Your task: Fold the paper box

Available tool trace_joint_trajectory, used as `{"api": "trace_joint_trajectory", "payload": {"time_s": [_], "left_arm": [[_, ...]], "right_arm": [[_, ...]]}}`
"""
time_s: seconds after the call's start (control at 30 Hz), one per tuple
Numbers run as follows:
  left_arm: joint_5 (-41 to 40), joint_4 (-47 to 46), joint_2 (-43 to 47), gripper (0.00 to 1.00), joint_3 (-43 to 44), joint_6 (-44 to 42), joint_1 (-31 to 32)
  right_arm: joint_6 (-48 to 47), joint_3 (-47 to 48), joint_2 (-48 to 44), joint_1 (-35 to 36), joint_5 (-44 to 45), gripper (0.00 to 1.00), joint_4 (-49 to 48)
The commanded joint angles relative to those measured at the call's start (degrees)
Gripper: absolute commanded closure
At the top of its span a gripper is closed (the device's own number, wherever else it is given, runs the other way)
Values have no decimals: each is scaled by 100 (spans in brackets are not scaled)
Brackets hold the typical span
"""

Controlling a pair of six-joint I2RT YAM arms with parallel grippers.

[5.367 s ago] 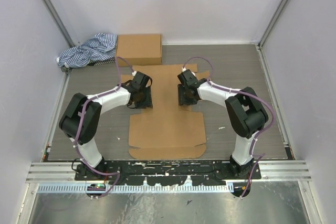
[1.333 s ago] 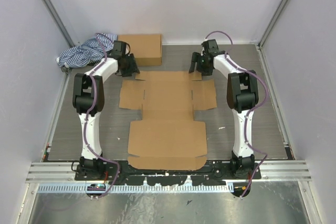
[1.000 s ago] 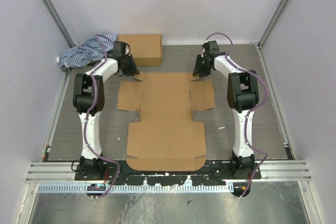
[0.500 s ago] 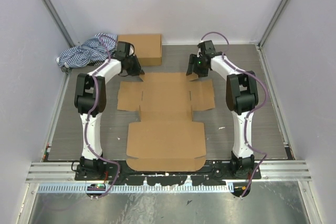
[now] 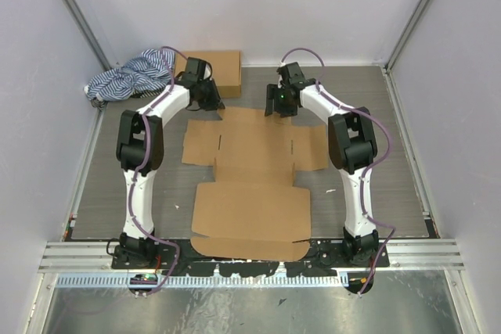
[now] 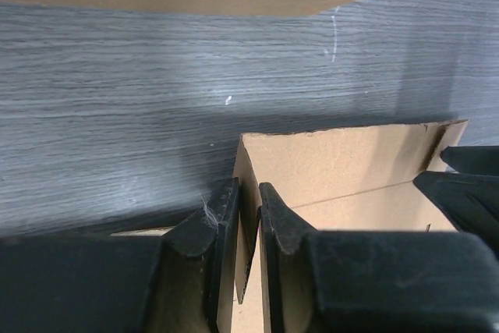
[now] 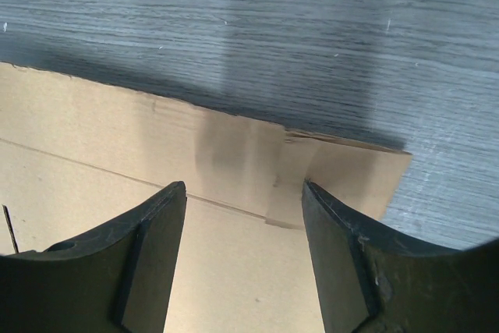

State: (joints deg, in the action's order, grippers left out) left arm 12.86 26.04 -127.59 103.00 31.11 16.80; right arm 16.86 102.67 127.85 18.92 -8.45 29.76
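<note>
The left gripper [image 6: 248,202] pinches a corner flap of the flat brown corrugated cardboard mailer [image 5: 250,209], hiding its edge; the right gripper [image 7: 242,189] gapes above it. A compact brown cardboard box [image 5: 211,72] sits beyond.

Left arm [image 5: 135,197] and right arm [image 5: 356,202] were white with bulky black joints, purple cables [image 5: 300,50] alongside, matte black wedge-shaped fingers [image 7: 152,249], green light [image 5: 280,100] on right wrist.

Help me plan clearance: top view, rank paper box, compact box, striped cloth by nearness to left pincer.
1. paper box, its far-left flap pinched in the left pincer
2. compact box, just behind
3. striped cloth, far-left corner
</note>
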Motion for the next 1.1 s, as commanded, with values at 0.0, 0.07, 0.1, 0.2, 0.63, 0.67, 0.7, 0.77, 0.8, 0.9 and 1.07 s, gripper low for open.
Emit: {"api": "trace_joint_trajectory", "payload": {"time_s": [0.0,0.07,0.1,0.2,0.63,0.67,0.7,0.77,0.8,0.9,1.07], "left_arm": [[23,195,-87,78,373,-44,139],[13,243,-138,78,419,-43,179],[-4,243,-150,78,416,-44,183],[-111,350,-185,77,484,-60,197],[-585,970,374,76,-18,-77,225],[-554,846,407,75,-70,-33,259],[-549,818,402,75,-43,-13,287],[-556,924,300,74,187,-2,342],[-545,1020,251,74,332,12,362],[-535,1093,184,74,556,84,417],[-530,883,218,73,752,221,523]], "right_arm": [[26,240,-215,28,101,34,12],[51,227,-142,35,110,34,38],[54,214,-94,41,128,34,45],[69,212,19,28,203,34,72],[208,21,74,18,44,35,149],[242,7,85,20,15,34,145],[273,-15,108,18,-55,35,139],[315,-105,124,16,-196,35,90],[317,-133,129,18,-220,35,84],[301,-148,165,17,-268,35,54],[314,-194,195,-5,-383,35,37]]}}
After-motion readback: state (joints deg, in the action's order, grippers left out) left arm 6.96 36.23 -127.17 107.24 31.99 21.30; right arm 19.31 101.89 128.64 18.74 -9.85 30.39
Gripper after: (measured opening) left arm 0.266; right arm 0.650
